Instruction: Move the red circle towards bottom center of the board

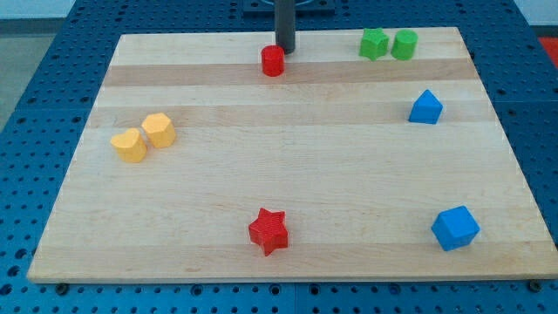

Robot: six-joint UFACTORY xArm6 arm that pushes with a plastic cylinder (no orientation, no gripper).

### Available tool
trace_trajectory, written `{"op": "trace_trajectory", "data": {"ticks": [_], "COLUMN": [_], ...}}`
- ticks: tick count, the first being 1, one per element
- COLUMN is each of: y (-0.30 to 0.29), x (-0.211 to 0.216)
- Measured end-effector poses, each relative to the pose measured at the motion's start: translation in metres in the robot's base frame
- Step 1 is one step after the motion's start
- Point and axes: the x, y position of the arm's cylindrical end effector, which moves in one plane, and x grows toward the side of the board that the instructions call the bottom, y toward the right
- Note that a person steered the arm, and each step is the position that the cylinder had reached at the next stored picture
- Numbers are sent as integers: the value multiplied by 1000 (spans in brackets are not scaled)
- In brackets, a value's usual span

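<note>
my tip (pixel 285 49) sits at the view's top centre, just behind the red circle (pixel 273 61), touching or nearly touching its upper right edge. there is no claw here, only a bare rod, so nothing opens or grips; the circle is simply ahead of the tip, toward the view's bottom and slightly left.

the risks come from that offset. the tip is right of the circle's middle, so a straight push down would likely send it drifting left or let it roll off the rod's side, leaving the tip sliding past alone.

far below the tip, almost on the line to bottom centre, lies the red star (pixel 268 231). a straight run could drive the circle into it and shove the star off the board (pixel 78 218) edge, or jam the two together.

the yellow pair (pixel 144 138), green pair (pixel 389 44) and blue blocks (pixel 425 108) (pixel 455 228) lie well aside of the tip's path.
</note>
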Motion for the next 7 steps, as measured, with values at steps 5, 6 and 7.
{"op": "trace_trajectory", "data": {"ticks": [5, 6, 7], "y": [-15, -15, -13], "x": [142, 147, 89]}}
